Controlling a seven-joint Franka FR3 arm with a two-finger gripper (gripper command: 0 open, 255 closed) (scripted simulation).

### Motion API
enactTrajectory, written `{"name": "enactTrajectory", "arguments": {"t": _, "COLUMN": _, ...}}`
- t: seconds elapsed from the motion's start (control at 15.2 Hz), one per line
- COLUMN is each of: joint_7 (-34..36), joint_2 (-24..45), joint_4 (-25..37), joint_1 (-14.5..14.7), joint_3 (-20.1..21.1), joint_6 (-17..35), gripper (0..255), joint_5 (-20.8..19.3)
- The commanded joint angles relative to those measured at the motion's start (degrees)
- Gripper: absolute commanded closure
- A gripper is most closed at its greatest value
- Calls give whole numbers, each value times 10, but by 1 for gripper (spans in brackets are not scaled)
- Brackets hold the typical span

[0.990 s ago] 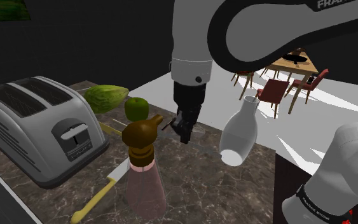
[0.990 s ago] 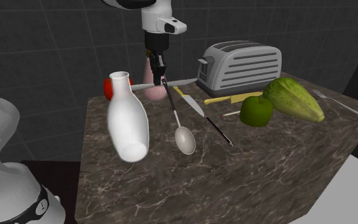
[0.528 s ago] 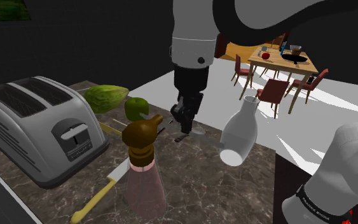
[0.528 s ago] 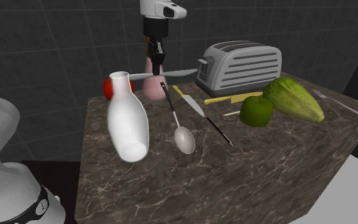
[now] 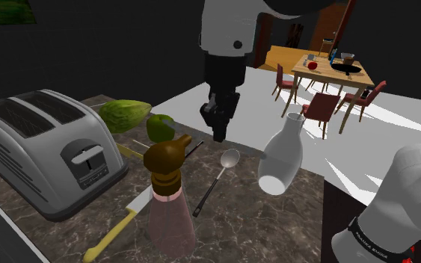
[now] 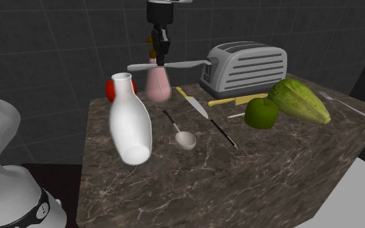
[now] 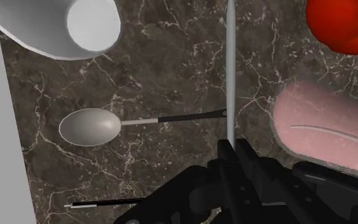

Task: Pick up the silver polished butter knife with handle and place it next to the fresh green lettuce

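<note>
Since a second ago, your all-black gripper (image 6: 159,58) has climbed well above the dark marble counter (image 6: 252,175). Its fingers are clamped on the slim silver butter knife (image 6: 181,65), which hangs level in the air near the pink bottle (image 6: 157,85). You'll find the oblong green lettuce (image 6: 301,100) well apart from it, beyond the round green apple (image 6: 261,112).

Dark tiled wall (image 6: 45,39); dining table (image 5: 324,75), seemingly wooden.

Vase (image 5: 282,155); grinder (image 5: 170,203) — flanking gripper (image 5: 219,137); spoon (image 5: 214,183) below.
</note>
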Motion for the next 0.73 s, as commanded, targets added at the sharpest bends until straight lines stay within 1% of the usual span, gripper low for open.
{"name": "enactTrajectory", "arguments": {"t": 0.0, "joint_7": -9, "joint_2": 23, "joint_4": 24, "joint_1": -8, "joint_3": -6, "joint_6": -4, "gripper": 255, "joint_5": -11}}
{"name": "enactTrajectory", "arguments": {"t": 0.33, "joint_7": -37, "joint_2": 106, "joint_4": 106, "joint_1": -30, "joint_3": -23, "joint_6": -11, "gripper": 255, "joint_5": -44}}
{"name": "enactTrajectory", "arguments": {"t": 0.66, "joint_7": -61, "joint_2": 197, "joint_4": 211, "joint_1": -45, "joint_3": -38, "joint_6": -31, "gripper": 255, "joint_5": -77}}
